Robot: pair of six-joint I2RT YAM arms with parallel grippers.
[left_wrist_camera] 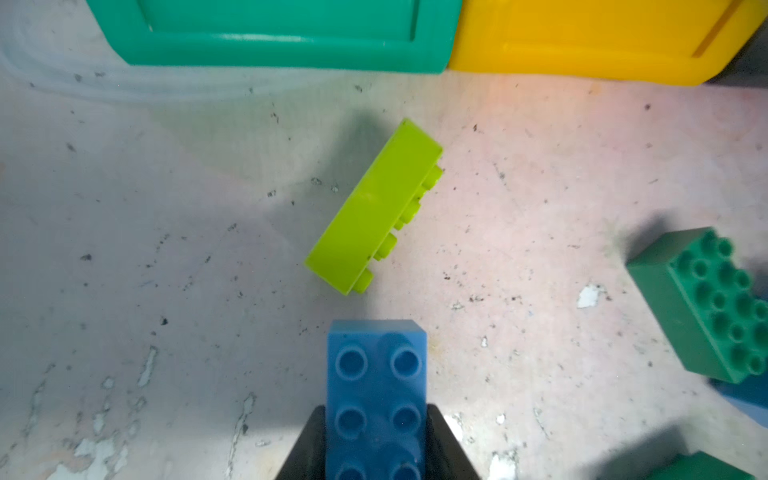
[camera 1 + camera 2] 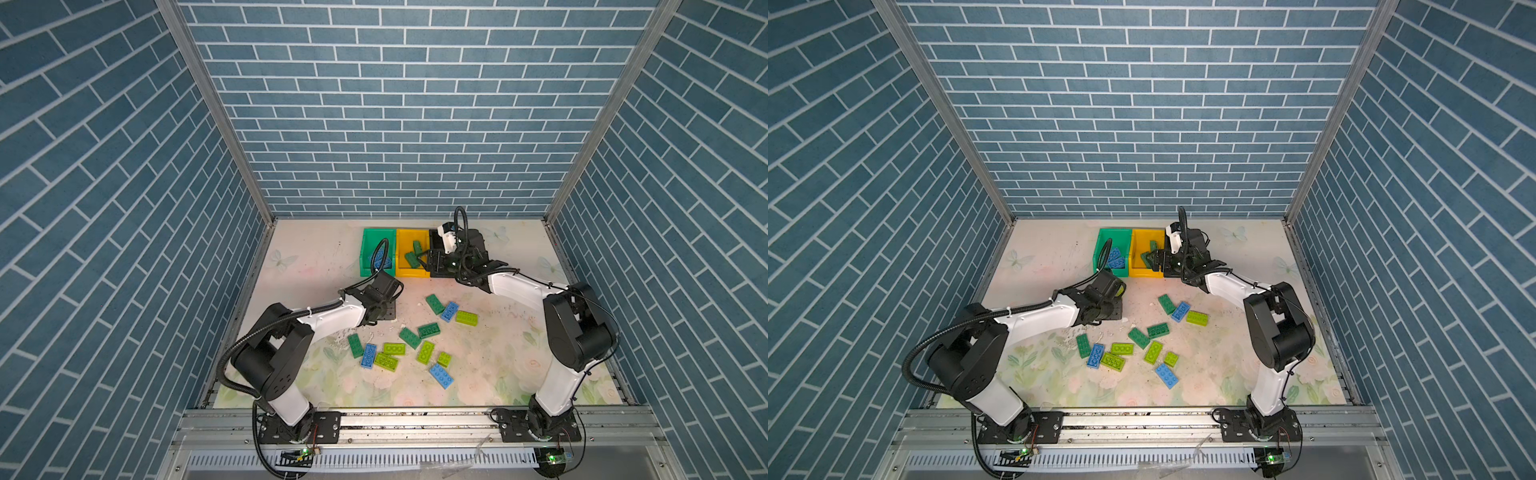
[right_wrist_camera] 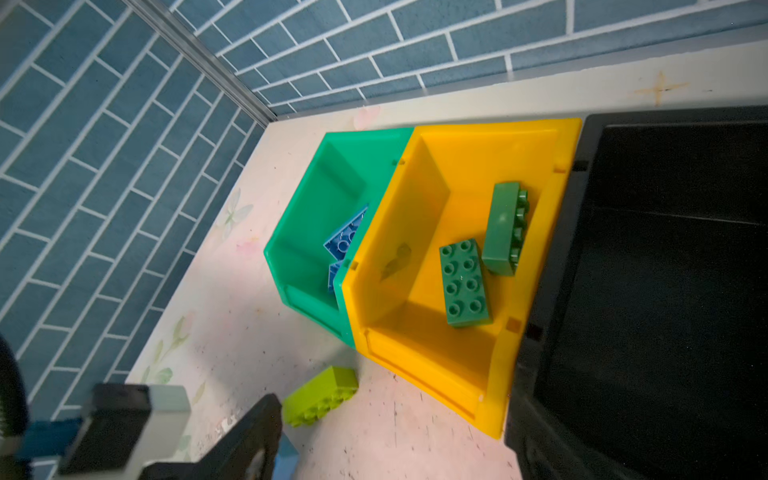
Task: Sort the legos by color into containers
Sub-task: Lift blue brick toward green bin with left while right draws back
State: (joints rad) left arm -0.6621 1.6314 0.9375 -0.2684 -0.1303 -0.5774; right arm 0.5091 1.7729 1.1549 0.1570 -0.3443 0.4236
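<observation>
Blue brick (image 1: 376,374) sits gripped in the left claw (image 1: 376,419).

The floral tabletop (image 2: 519,345) (scuffed, speckled with grime) carries three containers (image 2: 365,253) abreast at the back and scattered loose legos (image 2: 427,352).

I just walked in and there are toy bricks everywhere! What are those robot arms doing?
They are sorting bricks into bins by color. The left gripper holds a blue brick in front of the green bin, which has blue bricks inside. The right gripper is at the yellow bin, where two dark green bricks lie. Many loose bricks wait on the table.
</observation>
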